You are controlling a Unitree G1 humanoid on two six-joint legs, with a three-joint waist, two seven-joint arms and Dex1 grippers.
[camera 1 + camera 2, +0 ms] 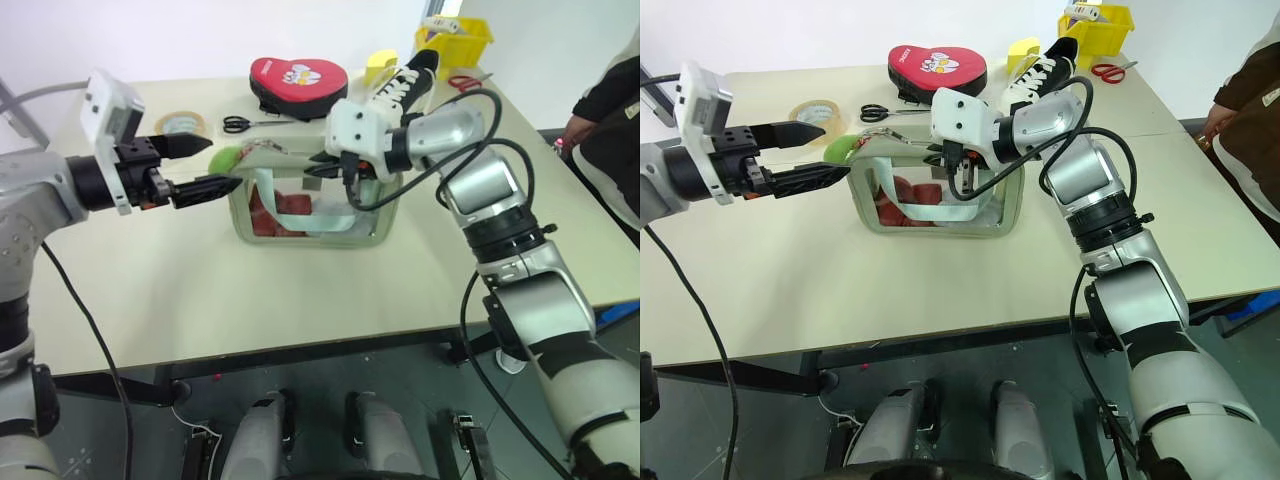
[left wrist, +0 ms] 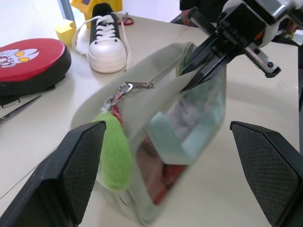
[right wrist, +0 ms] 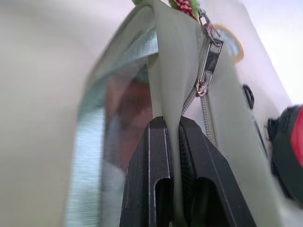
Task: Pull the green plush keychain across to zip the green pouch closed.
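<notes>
The right hand is clamped on the top fabric edge of the green pouch, which stands upright mid-worktop. The left hand, fingers spread wide, hovers just beside the pouch's left end, where the green plush keychain hangs off the zipper pull. The zipper runs left to right, so the left hand is nearer the keychain.

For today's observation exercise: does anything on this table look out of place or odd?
Yes: a black-and-white sneaker stands on the table among scissors, a tape roll and a red mitt. The green pouch stands upright, its top fabric pinched by the right gripper.
</notes>
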